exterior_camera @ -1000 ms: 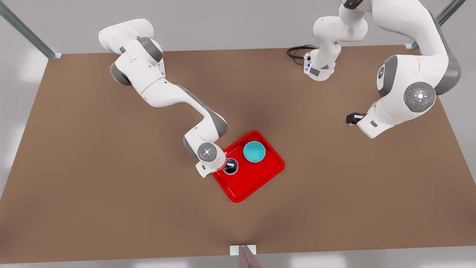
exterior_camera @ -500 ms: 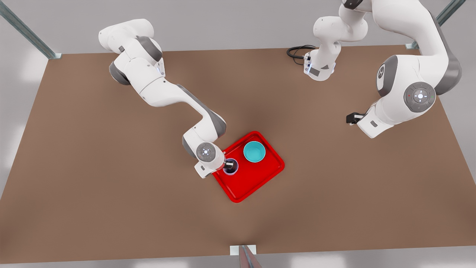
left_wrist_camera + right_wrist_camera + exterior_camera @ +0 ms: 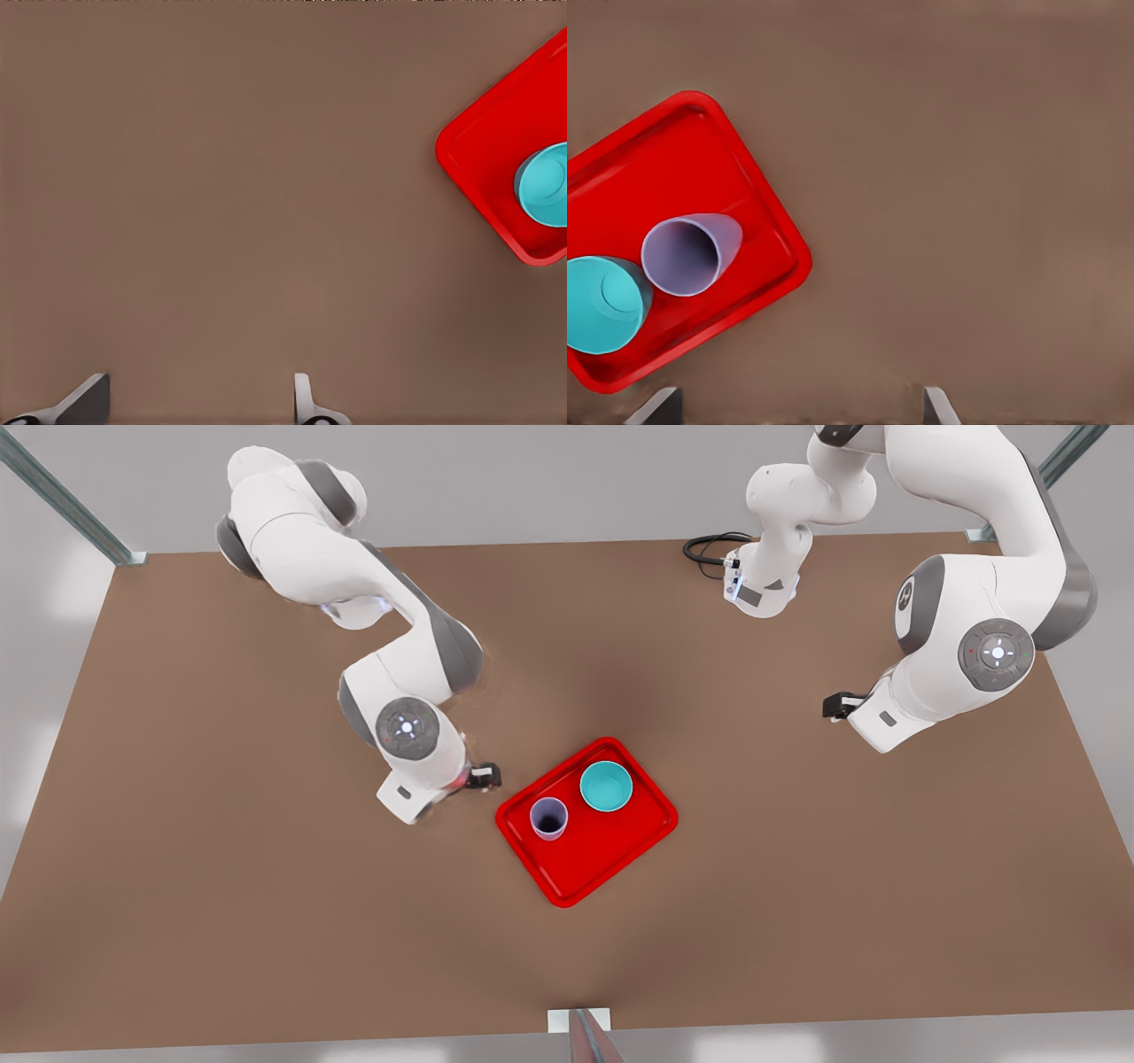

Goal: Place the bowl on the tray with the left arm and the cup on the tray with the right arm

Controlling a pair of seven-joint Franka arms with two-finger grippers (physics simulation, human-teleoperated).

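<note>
The right claw (image 3: 483, 777) hangs with its fingers spread wide and empty, over bare desk (image 3: 266, 886) just off the tray's (image 3: 611, 850) edge on the front view's left. Nearest it, the cup (image 3: 548, 817) stands upright on the tray, close to that same edge. The bowl (image 3: 606, 786) sits just beside the cup, toward the tray's far corner, and both look settled.

The left claw (image 3: 837, 706) waits well apart near the desk's edge on the front view's right, also spread wide and holding nothing.

The placing looks done. The risk I see is the right arm: a low sweep across the tray could catch the rim or knock the narrow cup over into the bowl.
</note>
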